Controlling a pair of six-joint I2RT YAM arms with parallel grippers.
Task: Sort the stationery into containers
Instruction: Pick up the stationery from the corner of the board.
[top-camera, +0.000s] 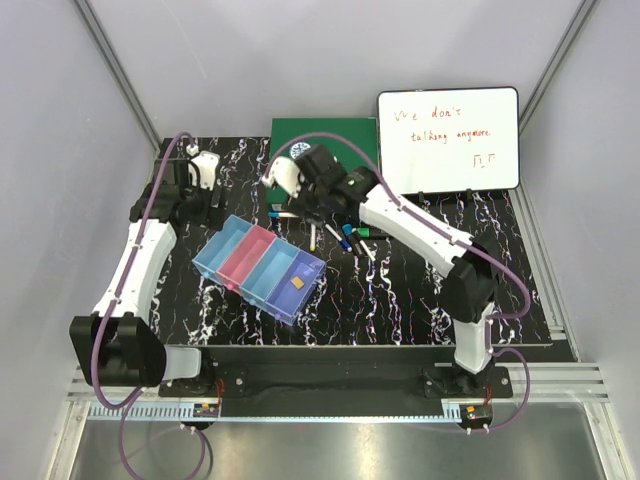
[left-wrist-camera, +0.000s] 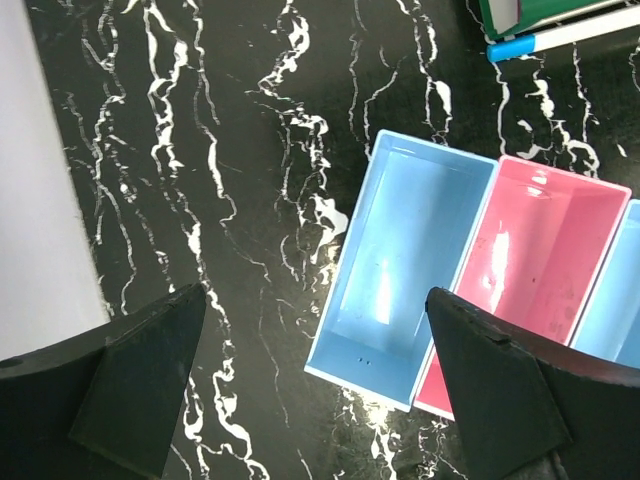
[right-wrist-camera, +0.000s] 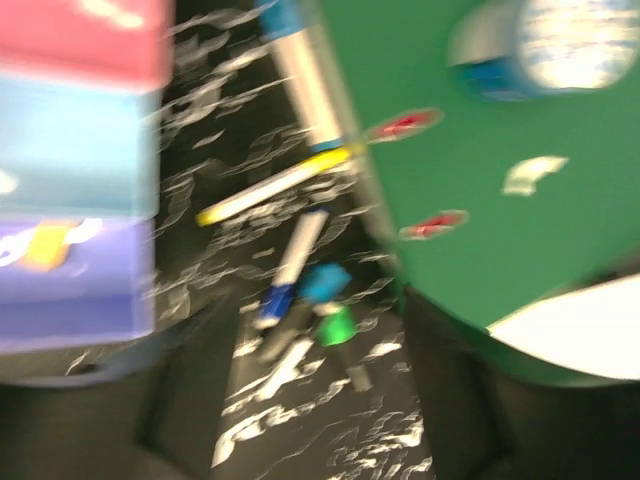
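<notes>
Black white-veined tabletop (top-camera: 400, 300), pale plain walls (top-camera: 60, 150), metal corner struts (top-camera: 115, 60), seemingly even light.

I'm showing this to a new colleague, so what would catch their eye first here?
The bright row of blue, pink and purple bins stands out mid-table on the black marbled top, with a small yellow item in the purple one. At the back right lies a whiteboard with red writing, and loose markers scatter between them.

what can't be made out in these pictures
- Right wrist: motion blur smears the markers; any print is unreadable.
- Top: the yellow item in the purple bin is too small to identify.
- Left wrist: the bin row is cut off by the right edge.
</notes>
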